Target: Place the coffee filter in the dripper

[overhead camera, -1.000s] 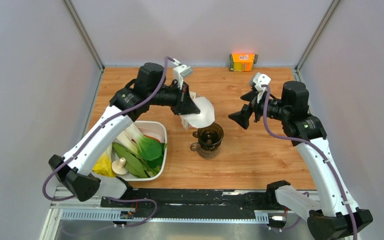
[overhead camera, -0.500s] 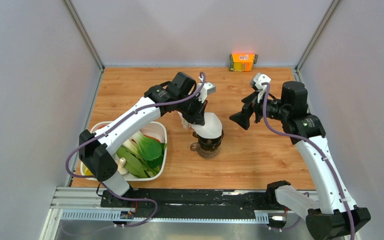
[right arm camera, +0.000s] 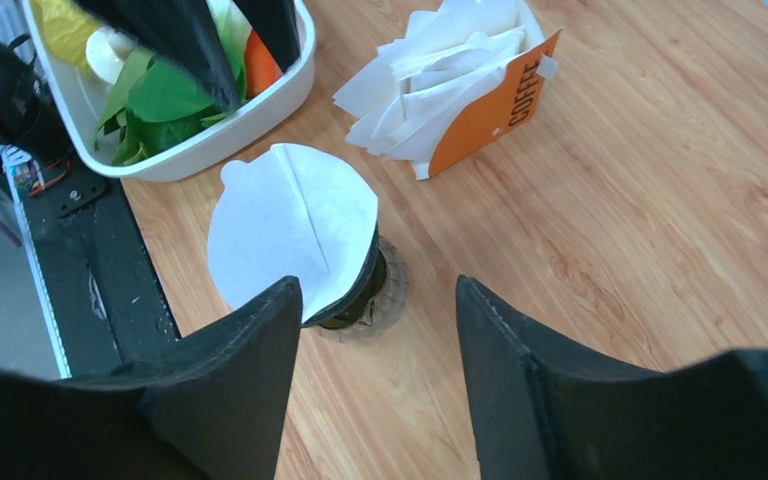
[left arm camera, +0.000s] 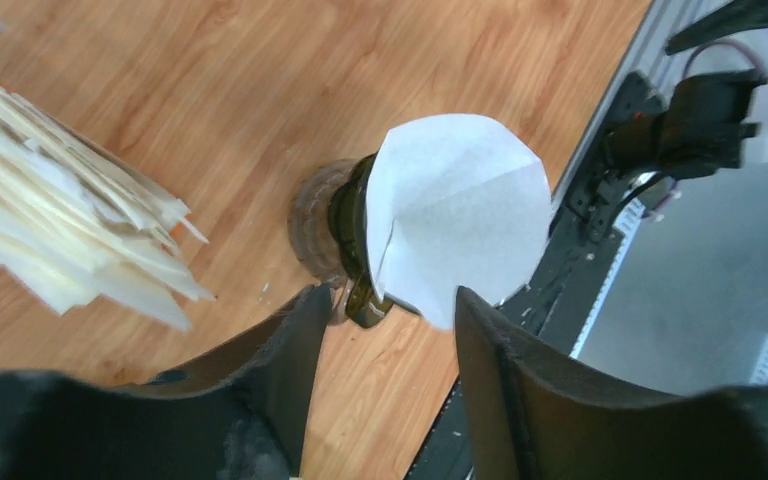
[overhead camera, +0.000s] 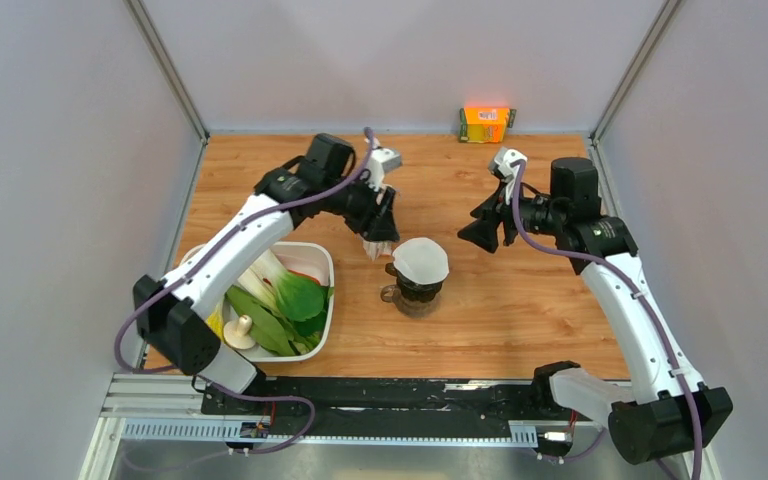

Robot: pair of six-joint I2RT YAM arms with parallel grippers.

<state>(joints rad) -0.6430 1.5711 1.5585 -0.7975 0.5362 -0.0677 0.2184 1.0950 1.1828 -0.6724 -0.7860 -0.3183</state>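
Coffee filter (overhead camera: 420,260) lies flat across dripper (overhead camera: 415,293) rim, not seated yet.
Just ahead of left gripper (overhead camera: 380,225), jaws apart, empty; right gripper (overhead camera: 482,232) likewise. Next: push it down inside.

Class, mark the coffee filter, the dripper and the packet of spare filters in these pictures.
coffee filter (overhead camera: 420,260): top external view, middle of the white paper.
dripper (left arm camera: 348,215): left wrist view, dark wall left of the paper.
packet of spare filters (right arm camera: 488,112): right wrist view, its orange card.
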